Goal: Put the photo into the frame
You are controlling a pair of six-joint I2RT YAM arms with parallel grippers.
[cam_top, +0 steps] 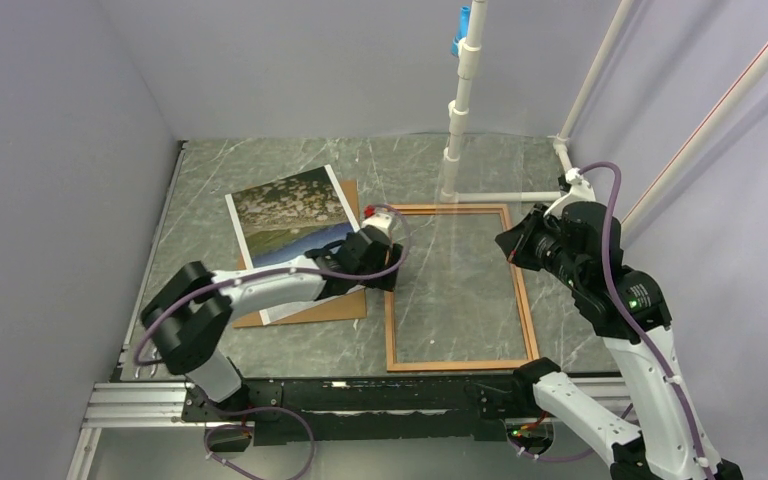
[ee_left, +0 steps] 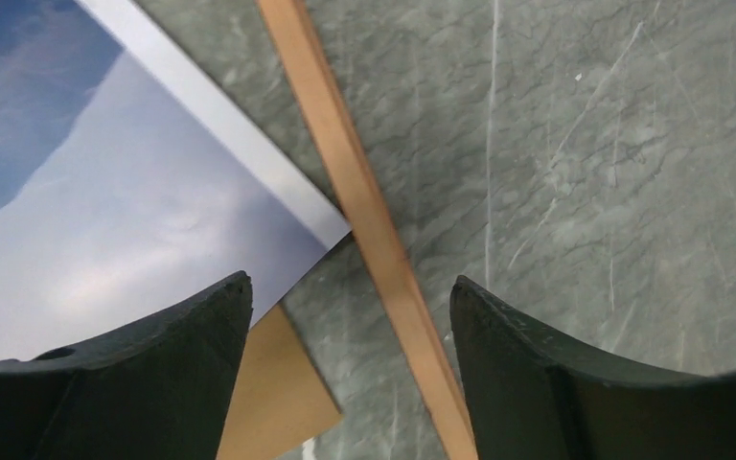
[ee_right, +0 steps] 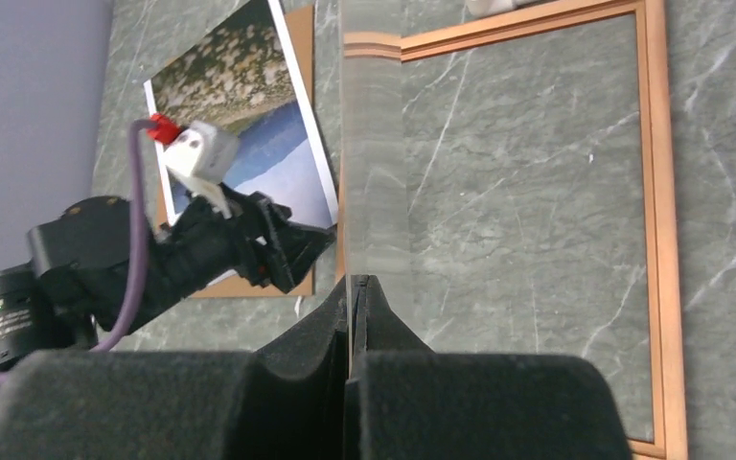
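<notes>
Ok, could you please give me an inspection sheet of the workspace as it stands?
Surface: grey marbled table.
Job's things: photo face up on a brown backing board, one corner reaching the left rail of the frame; clear pane held on edge above the frame.
Clutter: nothing seen.
Grippers: left gripper fingers open above that photo corner; right gripper fingers shut on the pane's edge.
Cables: purple cables run along both arms.
Surroundings: plain walls; white pipes behind the table.
</notes>
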